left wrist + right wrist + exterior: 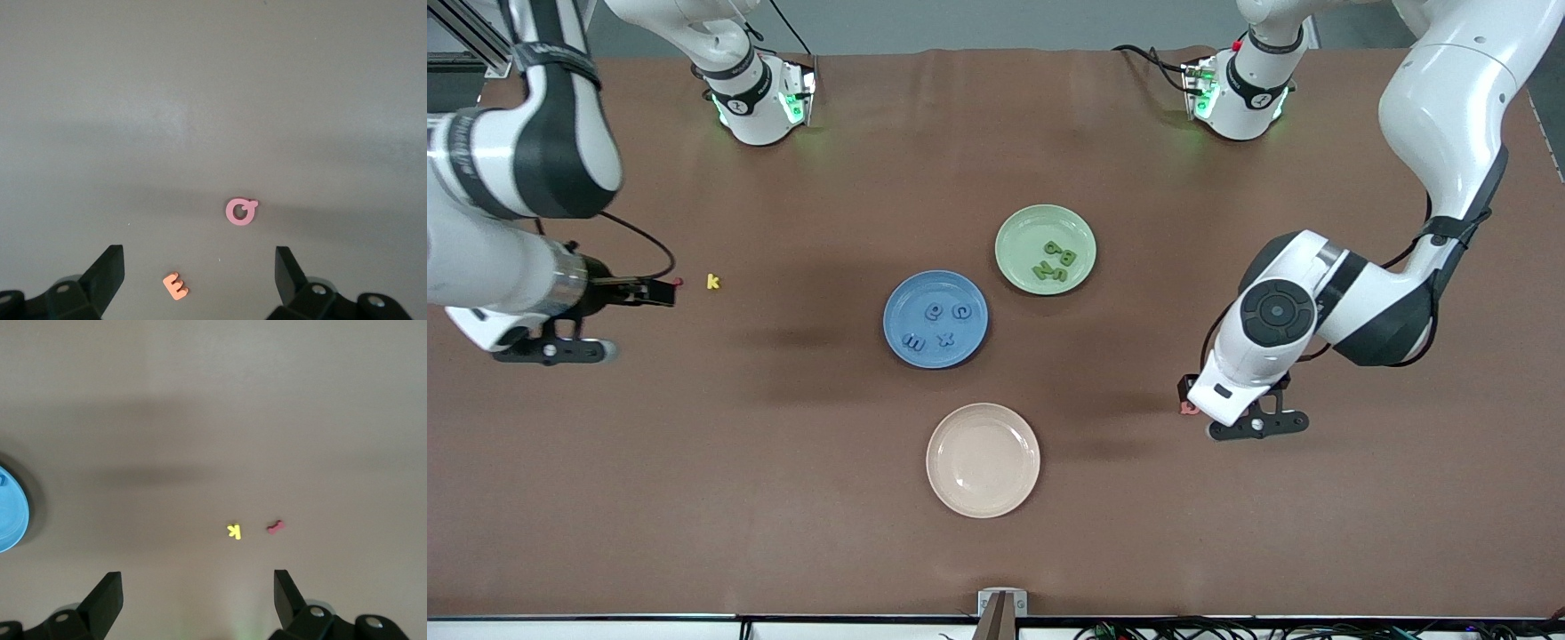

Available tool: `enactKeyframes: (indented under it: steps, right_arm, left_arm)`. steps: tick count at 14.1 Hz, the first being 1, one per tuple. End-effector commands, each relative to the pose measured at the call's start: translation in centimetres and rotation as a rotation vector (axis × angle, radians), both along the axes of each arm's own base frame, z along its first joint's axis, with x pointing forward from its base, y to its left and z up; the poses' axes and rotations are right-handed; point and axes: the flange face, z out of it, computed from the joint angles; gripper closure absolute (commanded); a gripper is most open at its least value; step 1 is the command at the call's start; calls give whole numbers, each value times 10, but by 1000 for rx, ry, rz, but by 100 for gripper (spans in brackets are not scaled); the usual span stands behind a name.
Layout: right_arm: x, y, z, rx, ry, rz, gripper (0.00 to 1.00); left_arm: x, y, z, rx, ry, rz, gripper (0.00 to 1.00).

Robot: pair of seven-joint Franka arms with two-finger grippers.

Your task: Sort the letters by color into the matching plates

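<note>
My left gripper (199,277) hangs over the bare table (694,462) at my left arm's end, jaws wide and holding nothing; under it lie a pink letter (241,211) and an orange letter (175,286). My right gripper (198,597) hangs at the other end, spread just as wide and empty — a yellow letter (233,531) and a red letter (275,527) lie below it. The four blue letters (940,324) lie in the blue plate (898,307), mid-table. The green letters (1053,261) lie in the green plate (1018,231) — four, I think, though they crowd together. The cream plate (983,460) sits nearest the front camera.
</note>
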Motion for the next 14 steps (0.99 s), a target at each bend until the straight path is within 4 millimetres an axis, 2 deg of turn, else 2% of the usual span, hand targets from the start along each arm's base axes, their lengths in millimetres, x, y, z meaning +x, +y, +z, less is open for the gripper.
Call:
enactKeyframes:
  steps: [1, 5, 8, 11, 14]
  right_arm:
    - [1, -29, 26, -3, -10, -30, 0]
    - [0, -32, 50, -6, -21, -39, 0]
    - [-1, -34, 52, -8, -16, -43, 0]
    - [-1, -41, 59, -5, -25, -54, 0]
    - [0, -42, 64, -1, -36, -58, 0]
  left_arm:
    - [8, 17, 9, -42, 50, 10, 0]
    - [8, 23, 20, -37, 71, 20, 1]
    - [9, 25, 34, -54, 85, 13, 0]
    - [10, 39, 50, -96, 99, 20, 0]
    - [9, 66, 87, -141, 67, 26, 0]
